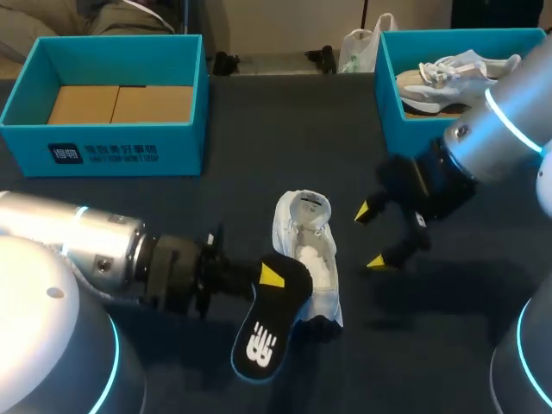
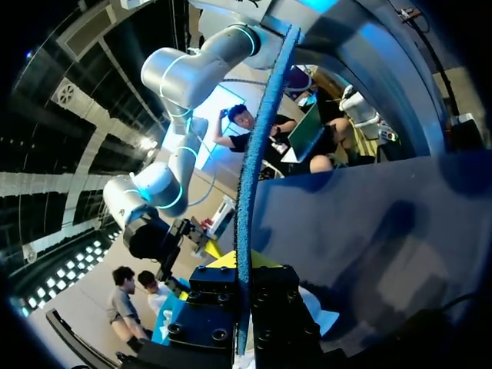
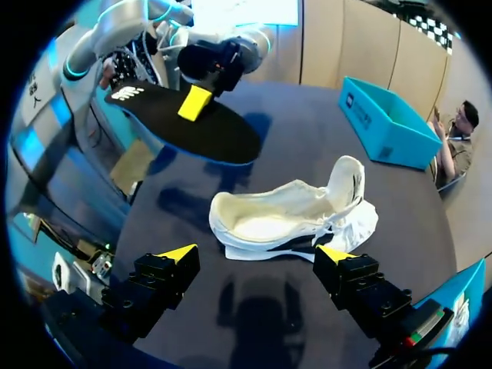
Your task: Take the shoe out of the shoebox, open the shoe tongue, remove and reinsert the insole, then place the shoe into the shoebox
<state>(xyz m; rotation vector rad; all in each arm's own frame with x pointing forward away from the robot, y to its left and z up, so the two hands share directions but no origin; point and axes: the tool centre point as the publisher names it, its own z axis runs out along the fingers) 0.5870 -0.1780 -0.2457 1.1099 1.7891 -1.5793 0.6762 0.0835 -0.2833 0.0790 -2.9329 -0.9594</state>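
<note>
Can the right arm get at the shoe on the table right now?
Probably yes. The right gripper is open, and the shoe lies ahead of it with only bare table between. The left gripper holds the insole at the shoe's far side.

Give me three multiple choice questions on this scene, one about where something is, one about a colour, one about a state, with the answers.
1. The white shoe nearest the right end effector lies:
A) in a box
B) on the table
C) on the floor
2. The insole is mostly:
A) black
B) red
C) white
3. The right end effector is:
A) shut on the shoe
B) open and empty
C) shut on the insole
Answers: B, it rests on the dark table between the arms; A, its black face shows in the left end effector; B, its yellow tips stand apart beside the shoe.
</note>
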